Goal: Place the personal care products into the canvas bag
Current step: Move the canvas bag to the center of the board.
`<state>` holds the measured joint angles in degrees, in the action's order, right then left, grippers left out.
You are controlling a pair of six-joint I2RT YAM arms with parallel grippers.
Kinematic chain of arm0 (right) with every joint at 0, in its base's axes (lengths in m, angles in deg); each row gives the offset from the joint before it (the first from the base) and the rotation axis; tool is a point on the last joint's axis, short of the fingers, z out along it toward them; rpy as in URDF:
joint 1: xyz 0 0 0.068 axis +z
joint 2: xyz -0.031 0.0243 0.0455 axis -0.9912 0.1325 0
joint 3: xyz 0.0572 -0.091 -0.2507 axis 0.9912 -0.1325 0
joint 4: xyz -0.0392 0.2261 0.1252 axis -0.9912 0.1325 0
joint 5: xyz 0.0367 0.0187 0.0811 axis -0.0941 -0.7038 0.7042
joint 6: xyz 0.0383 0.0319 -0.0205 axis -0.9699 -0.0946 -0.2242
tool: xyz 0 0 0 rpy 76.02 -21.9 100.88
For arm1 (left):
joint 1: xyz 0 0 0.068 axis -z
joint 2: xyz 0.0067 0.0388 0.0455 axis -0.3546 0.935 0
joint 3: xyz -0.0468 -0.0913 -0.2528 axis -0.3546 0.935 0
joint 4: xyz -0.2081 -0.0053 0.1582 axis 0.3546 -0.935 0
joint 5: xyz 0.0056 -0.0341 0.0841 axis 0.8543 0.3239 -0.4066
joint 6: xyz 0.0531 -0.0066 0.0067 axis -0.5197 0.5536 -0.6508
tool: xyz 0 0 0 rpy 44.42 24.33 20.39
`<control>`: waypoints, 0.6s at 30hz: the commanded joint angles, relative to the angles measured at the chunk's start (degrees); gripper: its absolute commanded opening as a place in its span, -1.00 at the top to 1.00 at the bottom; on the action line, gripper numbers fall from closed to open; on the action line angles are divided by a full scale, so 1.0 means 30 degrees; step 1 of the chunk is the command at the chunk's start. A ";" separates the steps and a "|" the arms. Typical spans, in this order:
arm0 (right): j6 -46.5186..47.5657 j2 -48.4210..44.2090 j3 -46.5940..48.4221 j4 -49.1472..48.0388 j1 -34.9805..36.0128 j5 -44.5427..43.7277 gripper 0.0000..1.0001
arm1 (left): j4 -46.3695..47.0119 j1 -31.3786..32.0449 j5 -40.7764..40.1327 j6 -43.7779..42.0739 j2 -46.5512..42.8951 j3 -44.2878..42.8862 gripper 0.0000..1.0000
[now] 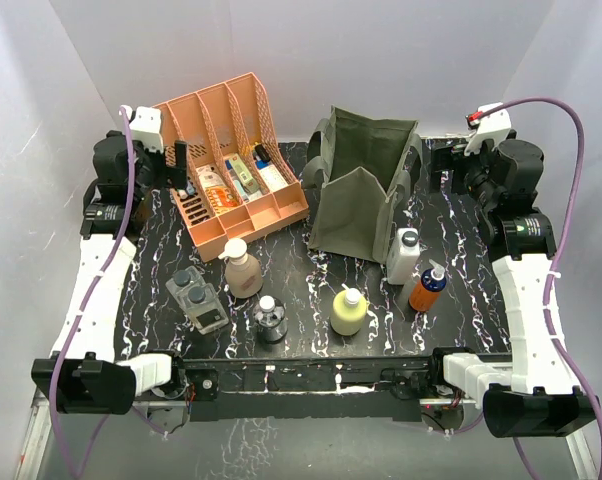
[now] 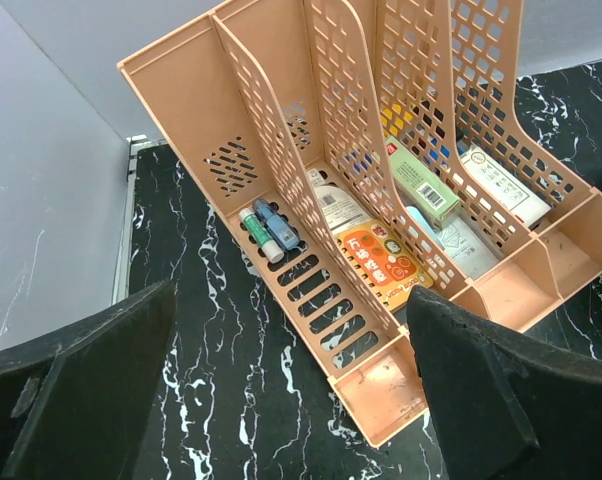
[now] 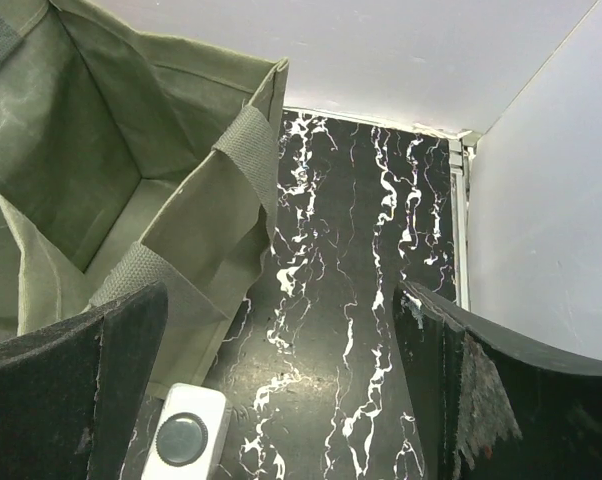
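The olive canvas bag stands open at the back centre, its inside empty in the right wrist view. In front of it stand several personal care products: a tan pump bottle, a clear twin pack, a small clear round bottle, a yellow white-capped bottle, a white bottle and an orange-and-blue pump bottle. My left gripper hangs open at the rack's left side. My right gripper hangs open right of the bag, holding nothing.
A salmon-orange slotted rack at the back left holds small colourful boxes and tubes. White walls close in the black marbled table on the left, back and right.
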<state>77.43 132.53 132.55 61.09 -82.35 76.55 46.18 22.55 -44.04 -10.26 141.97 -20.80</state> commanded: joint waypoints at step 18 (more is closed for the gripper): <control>0.1084 -0.0016 0.1080 0.0157 -0.0660 0.4426 -0.98 | 0.0149 -0.0515 0.2183 0.0456 -0.1550 0.0878 -0.95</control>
<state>78.09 132.20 132.07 61.94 -84.38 83.43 46.14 21.48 -40.63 -9.19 139.06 -19.12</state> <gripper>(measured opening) 0.987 0.972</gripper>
